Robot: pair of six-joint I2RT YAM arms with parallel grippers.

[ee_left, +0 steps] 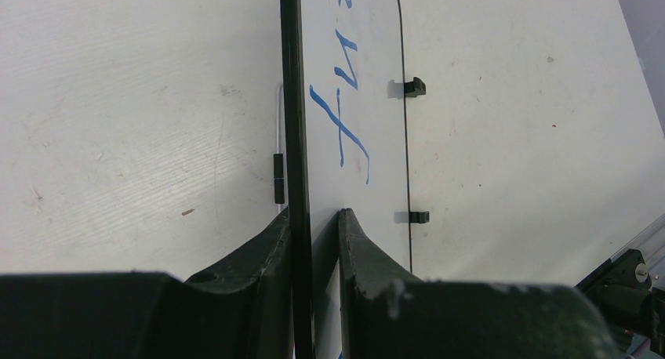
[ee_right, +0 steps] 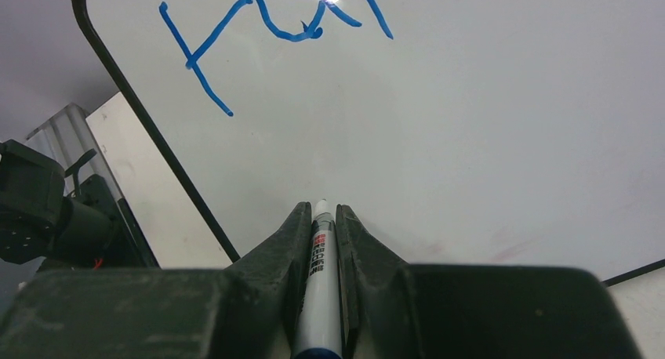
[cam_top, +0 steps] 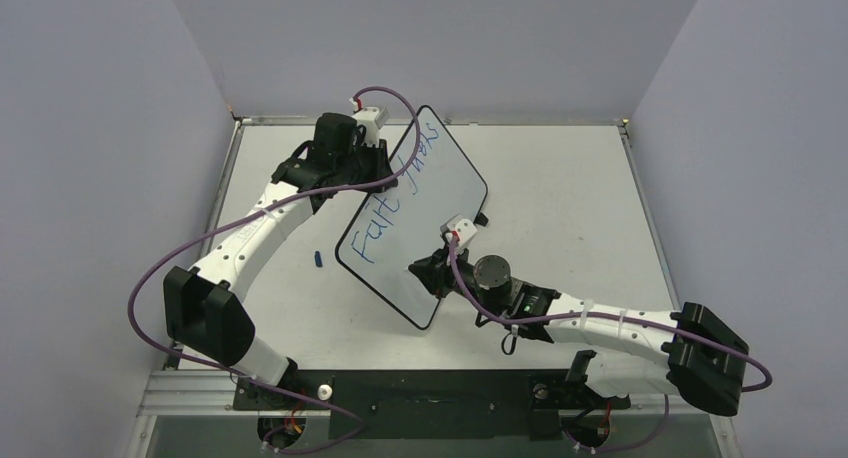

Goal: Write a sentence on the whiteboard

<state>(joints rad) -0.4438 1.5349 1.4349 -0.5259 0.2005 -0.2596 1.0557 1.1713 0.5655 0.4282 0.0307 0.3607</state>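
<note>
Top external view had the whiteboard standing tilted at centre frame, the left hand pinched shut across its black-framed rim. The right hand was closed on a marker pointed at bare board under the sentence. Thin, stiff, light and glossy by its look, the whiteboard would likely swivel under pen pressure, so the framed rim seemed the place to hold.

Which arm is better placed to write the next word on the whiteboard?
Right. The right gripper is shut on the marker, which points at the whiteboard; the left gripper is clamped on the board's edge.
</note>
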